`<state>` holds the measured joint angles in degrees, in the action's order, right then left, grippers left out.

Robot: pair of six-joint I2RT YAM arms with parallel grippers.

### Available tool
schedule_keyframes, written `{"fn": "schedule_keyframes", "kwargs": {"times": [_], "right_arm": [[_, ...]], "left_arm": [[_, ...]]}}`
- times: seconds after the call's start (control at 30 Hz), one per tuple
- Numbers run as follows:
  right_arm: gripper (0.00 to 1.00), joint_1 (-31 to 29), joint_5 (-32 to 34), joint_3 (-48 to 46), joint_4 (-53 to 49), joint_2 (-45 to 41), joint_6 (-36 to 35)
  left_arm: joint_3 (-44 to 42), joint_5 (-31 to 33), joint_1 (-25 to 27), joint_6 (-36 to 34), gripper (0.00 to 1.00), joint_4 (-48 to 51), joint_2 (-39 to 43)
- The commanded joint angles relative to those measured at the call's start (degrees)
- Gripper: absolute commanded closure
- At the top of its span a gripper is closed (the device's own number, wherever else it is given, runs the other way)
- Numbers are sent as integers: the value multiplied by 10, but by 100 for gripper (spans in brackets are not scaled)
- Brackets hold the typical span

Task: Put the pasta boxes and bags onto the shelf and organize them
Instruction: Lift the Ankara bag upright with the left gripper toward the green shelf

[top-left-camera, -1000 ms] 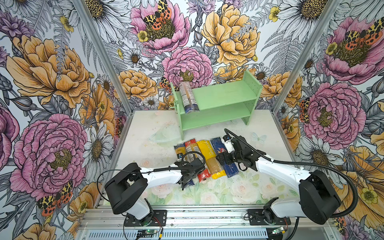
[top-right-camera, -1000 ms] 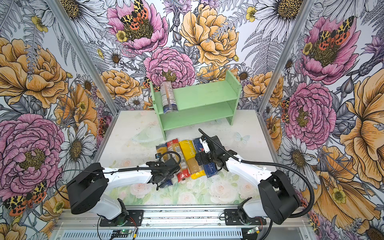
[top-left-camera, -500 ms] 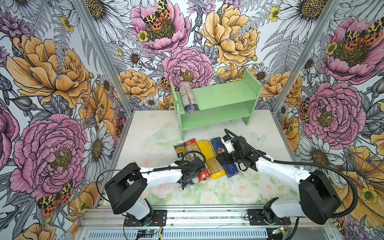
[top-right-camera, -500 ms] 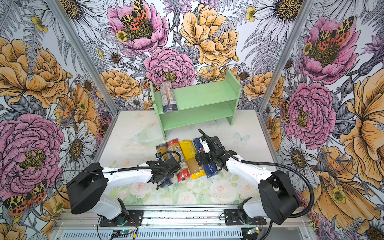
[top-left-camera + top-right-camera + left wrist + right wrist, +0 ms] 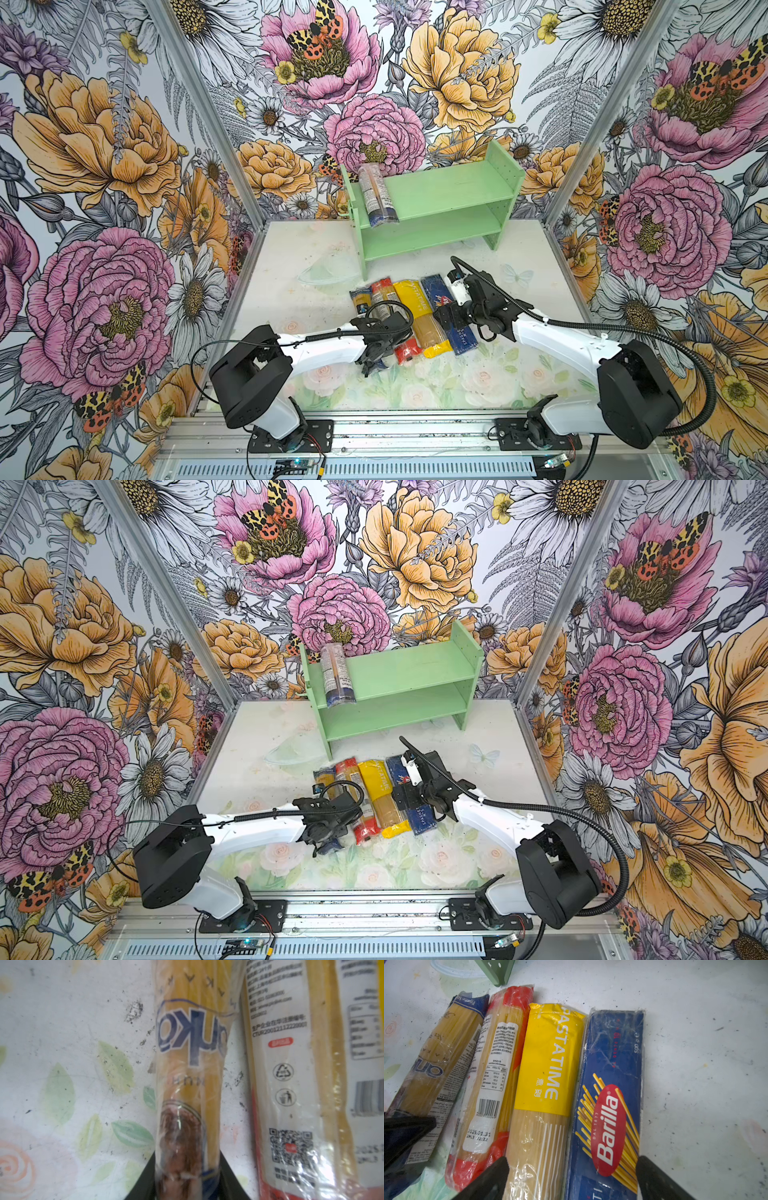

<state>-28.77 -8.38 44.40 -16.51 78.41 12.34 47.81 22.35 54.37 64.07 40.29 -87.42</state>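
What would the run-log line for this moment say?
left gripper: shut on clear bag | right gripper: open over yellow bag and Barilla box | shelf: second clear bag on top tier

Glossy clear-plastic bag [image 5: 188, 1088], matt painted shelf [image 5: 449, 193]

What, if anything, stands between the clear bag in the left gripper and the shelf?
Nothing visible. The left gripper is shut on the clear bag, and only bare table lies between it and the shelf. The lower tier is empty; a second clear bag lies at the upper tier's left end.
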Motion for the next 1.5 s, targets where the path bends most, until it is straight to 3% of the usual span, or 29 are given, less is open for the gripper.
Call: {"fn": "schedule_keyframes", "kwargs": {"times": [0.0,0.63,0.97,1.47], "right_arm": [[2,6,-8,-1,0,-13,-11],[3,15,-13,3,-3,-7,-11],[3,21,-14,6,-6,-7,-9],[3,32,-41,15,-11,4,-7]], "left_arm": [[23,6,3,-11,100,8,35],[25,45,-4,6,100,59,156],[60,28,-3,-35,100,59,198],[79,80,-5,-42,100,59,309]]}}
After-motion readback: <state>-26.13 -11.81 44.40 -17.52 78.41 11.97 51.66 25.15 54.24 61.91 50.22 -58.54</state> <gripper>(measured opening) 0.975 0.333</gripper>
